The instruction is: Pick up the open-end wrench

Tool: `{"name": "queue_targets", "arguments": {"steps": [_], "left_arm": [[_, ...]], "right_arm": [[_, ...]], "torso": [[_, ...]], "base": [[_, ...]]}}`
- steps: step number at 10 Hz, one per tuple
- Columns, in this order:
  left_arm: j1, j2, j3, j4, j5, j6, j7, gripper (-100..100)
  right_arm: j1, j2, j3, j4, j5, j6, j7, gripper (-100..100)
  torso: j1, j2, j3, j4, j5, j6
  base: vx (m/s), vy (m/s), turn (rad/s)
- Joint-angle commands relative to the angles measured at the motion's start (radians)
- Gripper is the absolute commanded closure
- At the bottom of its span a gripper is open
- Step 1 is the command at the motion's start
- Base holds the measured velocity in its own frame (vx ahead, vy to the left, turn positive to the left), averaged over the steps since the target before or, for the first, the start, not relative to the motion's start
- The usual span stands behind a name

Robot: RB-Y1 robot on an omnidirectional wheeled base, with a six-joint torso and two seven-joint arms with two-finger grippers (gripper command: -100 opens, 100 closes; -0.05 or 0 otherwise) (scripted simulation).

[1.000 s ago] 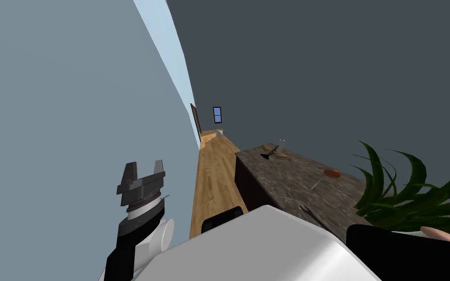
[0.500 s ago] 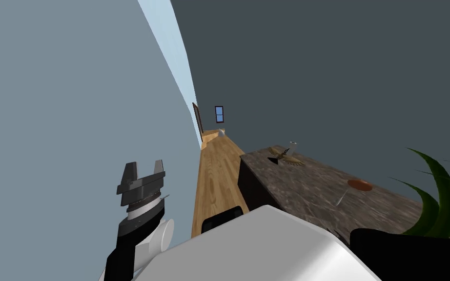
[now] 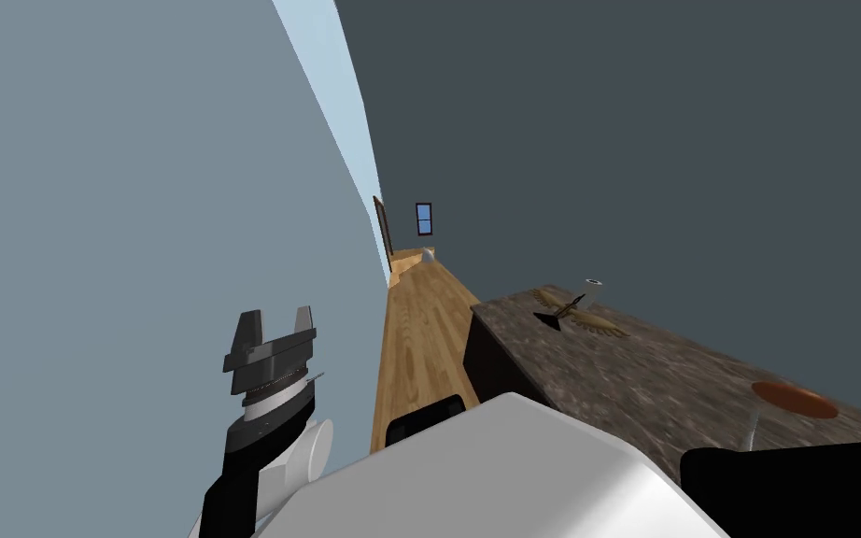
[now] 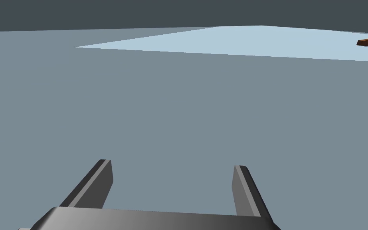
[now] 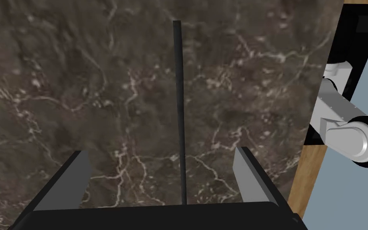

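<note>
Within spread right claw (image 5: 159, 150), thin dark wrench (image 5: 178, 100) lying on marble top (image 5: 59, 80), pointing straight away

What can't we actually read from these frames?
1. Right wrist view: the thin dark bar lies on the marble top between the fingers of the open right gripper. Its near end is hidden by the gripper's body, and no wrench head is discernible at the far end.
2. Head view: the orange-brown disc has its stem's foot hidden behind my dark right arm.
3. Head view: the small pale thing behind the bird figurine is too small to name.
</note>
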State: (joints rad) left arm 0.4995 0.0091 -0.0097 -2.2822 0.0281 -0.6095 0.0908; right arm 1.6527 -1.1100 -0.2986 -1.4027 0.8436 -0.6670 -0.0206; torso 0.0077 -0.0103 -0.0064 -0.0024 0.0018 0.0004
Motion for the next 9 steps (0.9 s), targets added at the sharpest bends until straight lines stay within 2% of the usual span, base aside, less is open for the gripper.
{"name": "queue_targets", "arguments": {"steps": [1,2,3,4,5,6,9], "left_arm": [[0.000,0.000,0.000,0.000,0.000,0.000,0.000,0],[0.000,0.000,0.000,0.000,0.000,0.000,0.000,0],[0.000,0.000,0.000,0.000,0.000,0.000,0.000,0],[0.000,0.000,0.000,0.000,0.000,0.000,0.000,0],[0.000,0.000,0.000,0.000,0.000,0.000,0.000,0],[-0.001,0.000,0.000,0.000,0.000,0.000,0.000,0],[-0.001,0.000,0.000,0.000,0.000,0.000,0.000,0]], "right_arm": [[0.020,-0.027,0.027,0.027,0.033,-0.005,0.000,-100],[0.027,-0.037,0.034,0.034,0.042,-0.007,-0.001,-100],[0.023,-0.023,0.028,0.028,0.035,-0.006,0.006,-100],[0.023,-0.025,0.029,0.029,0.036,-0.006,0.005,0],[-0.015,-0.035,0.058,0.060,0.026,-0.014,-0.031,-100],[-0.034,-0.040,0.072,0.076,0.021,-0.018,-0.049,-100],[-0.090,-0.055,0.116,0.123,0.006,-0.029,-0.104,-100]], "torso": [[0.000,0.000,0.000,0.000,0.000,0.000],[0.001,0.001,0.000,0.000,0.000,0.000],[0.000,0.001,0.001,0.000,0.000,0.000],[-0.002,0.006,0.003,0.001,0.000,0.000],[-0.003,0.009,0.005,0.002,-0.001,0.000],[-0.002,0.016,0.009,0.003,-0.001,-0.001],[0.000,0.024,0.014,0.006,0.000,0.001]], "base": [[0.158,0.068,0.061],[0.144,0.057,0.026],[0.059,0.021,0.001],[0.012,0.004,0.001],[-0.099,0.035,0.274],[-0.179,0.059,0.371],[-0.168,0.063,0.192]]}}
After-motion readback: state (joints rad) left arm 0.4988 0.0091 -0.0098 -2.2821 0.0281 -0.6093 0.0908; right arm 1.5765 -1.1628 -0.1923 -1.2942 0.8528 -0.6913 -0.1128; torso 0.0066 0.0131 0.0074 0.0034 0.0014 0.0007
